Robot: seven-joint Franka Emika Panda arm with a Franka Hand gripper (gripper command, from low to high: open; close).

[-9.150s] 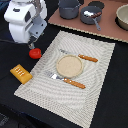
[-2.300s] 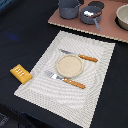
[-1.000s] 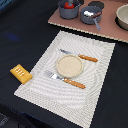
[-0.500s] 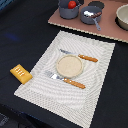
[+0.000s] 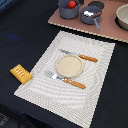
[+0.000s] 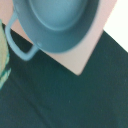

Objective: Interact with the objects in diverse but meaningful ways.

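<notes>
Up in the far grey pot (image 5: pixel 68 9), red tomato (image 5: pixel 72 4) sitting snug, second pot (image 5: pixel 91 15) just beside on the pink board (image 5: pixel 107 31). Down at the placemat's (image 5: pixel 95 65) edge on the exterior view's left, yellow bread block (image 5: pixel 20 73), long axis running diagonally, well apart from the pots. Plate (image 5: pixel 69 65), knife (image 5: pixel 80 56) and fork (image 5: pixel 65 80) mid-mat. Pincer out of sight; wrist view showing only a pot (image 6: pixel 60 22) from above, so, though the pincer is open, direction to either toy impossible to tell.
</notes>
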